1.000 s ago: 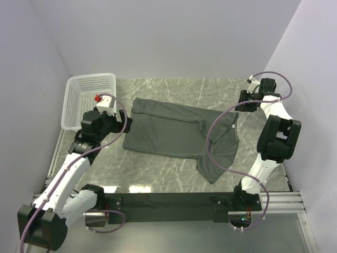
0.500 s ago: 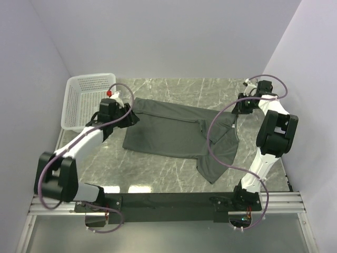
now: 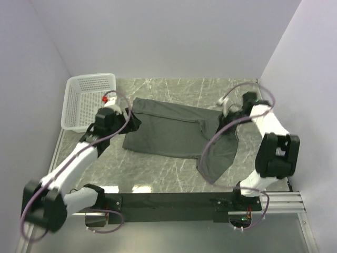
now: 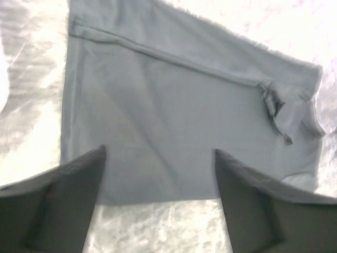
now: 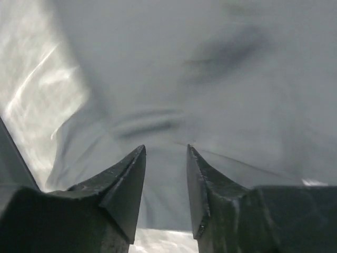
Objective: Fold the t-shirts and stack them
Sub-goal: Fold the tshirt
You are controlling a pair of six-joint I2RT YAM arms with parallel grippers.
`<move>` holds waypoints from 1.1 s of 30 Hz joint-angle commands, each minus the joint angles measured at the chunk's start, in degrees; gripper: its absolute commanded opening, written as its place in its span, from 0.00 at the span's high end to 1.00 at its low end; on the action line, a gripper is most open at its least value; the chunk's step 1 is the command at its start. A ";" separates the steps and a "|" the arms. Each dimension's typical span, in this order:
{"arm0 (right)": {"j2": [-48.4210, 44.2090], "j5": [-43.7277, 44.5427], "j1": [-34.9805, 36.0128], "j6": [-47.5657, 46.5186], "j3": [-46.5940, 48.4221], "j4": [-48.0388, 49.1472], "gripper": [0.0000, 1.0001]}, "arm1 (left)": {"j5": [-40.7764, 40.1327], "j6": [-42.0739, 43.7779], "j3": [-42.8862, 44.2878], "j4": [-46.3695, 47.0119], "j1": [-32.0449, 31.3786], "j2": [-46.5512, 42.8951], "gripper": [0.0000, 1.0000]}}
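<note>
Right end effector [image 3: 227, 113] has swung in from the far right of the table [image 3: 158, 171] over the right sleeve of the t-shirt [image 3: 171, 132], which lies partly folded, collar to the right. Its fingers stand narrowly parted above the cloth. Left end effector [image 4: 158, 153] hovers released over the shirt's left edge. White mesh basket [image 3: 79, 118] sits at the far left, apart from the shirt, its mesh floor in view.
</note>
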 commanded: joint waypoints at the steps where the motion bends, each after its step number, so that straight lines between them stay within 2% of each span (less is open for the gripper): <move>1: -11.35 3.28 7.09 -21.69 -11.34 -4.19 0.52 | -4.95 -5.77 -6.58 -0.29 0.09 -10.39 0.07; 2: -13.75 4.17 11.03 -22.94 -13.80 -3.03 0.49 | -4.95 -10.58 -8.07 -0.29 0.18 -12.00 0.01; 3: -16.12 5.13 13.07 -23.22 -18.27 -1.54 0.48 | -5.04 -12.98 -10.79 -0.29 0.26 -13.40 0.01; 4: -20.23 6.36 14.83 -23.31 -20.14 1.17 0.46 | -5.04 -15.00 -11.94 -0.37 0.44 -14.55 0.01; 8: -26.86 12.68 23.36 -17.34 -26.39 4.88 0.44 | -3.99 -23.53 -14.24 -5.46 0.70 -16.15 0.01; 11: -29.67 15.50 28.11 -14.09 -30.34 5.41 0.44 | -2.84 -25.56 -14.24 -10.56 0.79 -14.83 0.05; 13: -31.60 20.42 31.70 -12.07 -33.68 6.38 0.44 | -2.84 -27.23 -14.85 -12.67 0.70 -14.30 0.06; 21: -36.88 23.16 36.90 -15.13 -38.61 3.39 0.44 | -4.77 -31.54 -18.46 -10.66 0.70 -13.16 0.16; 28: -36.36 25.53 41.21 -13.56 -41.86 5.41 0.46 | -5.04 -32.77 -17.05 -9.17 0.79 -5.87 0.24; 33: -36.53 26.06 43.67 -12.50 -43.62 7.17 0.47 | -5.04 -33.21 -16.26 -6.62 0.79 -2.35 0.25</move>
